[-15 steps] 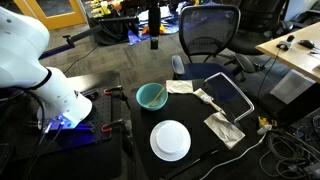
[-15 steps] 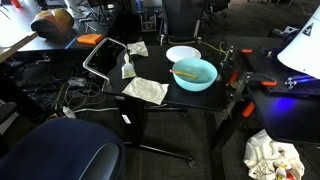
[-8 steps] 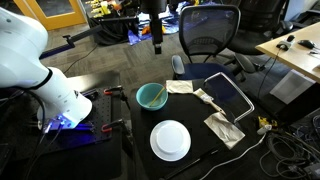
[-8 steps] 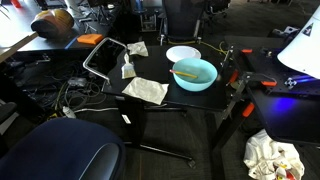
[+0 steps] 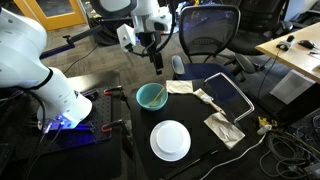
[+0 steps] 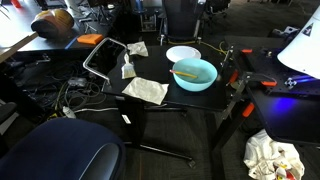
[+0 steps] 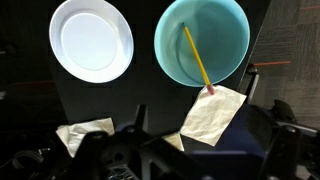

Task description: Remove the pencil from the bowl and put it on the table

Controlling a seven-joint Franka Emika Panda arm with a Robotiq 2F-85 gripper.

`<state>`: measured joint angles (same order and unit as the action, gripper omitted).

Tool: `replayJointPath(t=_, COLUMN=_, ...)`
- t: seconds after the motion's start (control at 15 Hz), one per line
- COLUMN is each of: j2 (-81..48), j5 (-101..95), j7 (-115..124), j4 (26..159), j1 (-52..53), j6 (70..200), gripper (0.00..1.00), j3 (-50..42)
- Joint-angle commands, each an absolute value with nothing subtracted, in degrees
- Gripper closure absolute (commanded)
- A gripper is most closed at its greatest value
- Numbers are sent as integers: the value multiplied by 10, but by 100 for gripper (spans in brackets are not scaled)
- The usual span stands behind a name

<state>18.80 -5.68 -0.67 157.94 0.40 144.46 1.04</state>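
Observation:
The teal-green bowl (image 5: pixel 151 96) sits on the black table (image 5: pixel 195 128), and shows in the other exterior view (image 6: pixel 194 73) and the wrist view (image 7: pixel 202 40). A yellow pencil (image 7: pixel 197 58) with a pink eraser end lies slanted inside it, resting on the rim; it also shows in an exterior view (image 6: pixel 186 71). My gripper (image 5: pixel 157 62) hangs well above the bowl's far side. In the wrist view its dark fingers (image 7: pixel 195 120) stand wide apart and empty. The gripper is out of frame in the exterior view from the table's other side.
A white plate (image 5: pixel 170 140) lies beside the bowl. Crumpled napkins (image 7: pixel 212 113) lie on the table, with a bare metal loop handle at its end. An office chair (image 5: pixel 210 30) stands behind, a wooden desk (image 5: pixel 295 45) to the side, and cables (image 6: pixel 60 95) hang off the table edge.
The arm has come down into the exterior view from the top, its gripper dropping lower toward the bowl. Bowl, pencil and plate have not moved.

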Motion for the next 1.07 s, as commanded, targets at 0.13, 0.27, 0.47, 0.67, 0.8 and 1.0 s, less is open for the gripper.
replayJointPath(t=0.13, j2=74, j5=0, j7=-127, j4=1585, j1=25, j6=1554, gripper=0, j3=-29)
replayJointPath(t=0.27, j2=31, j5=21, j7=-152, j4=1573, j1=28, j6=1565, gripper=0, j3=-27)
replayJointPath(t=0.47, j2=-1, j5=36, j7=-172, j4=1559, j1=26, j6=1546, gripper=0, j3=-12)
replayJointPath(t=0.67, j2=3, j5=19, j7=-154, j4=1568, j1=16, j6=1550, gripper=0, j3=-7)
replayJointPath(t=0.8, j2=-2, j5=19, j7=-154, j4=1565, j1=16, j6=1550, gripper=0, j3=-5)
replayJointPath(t=1.0, j2=-16, j5=15, j7=-156, j4=1557, j1=18, j6=1559, gripper=0, j3=-3)
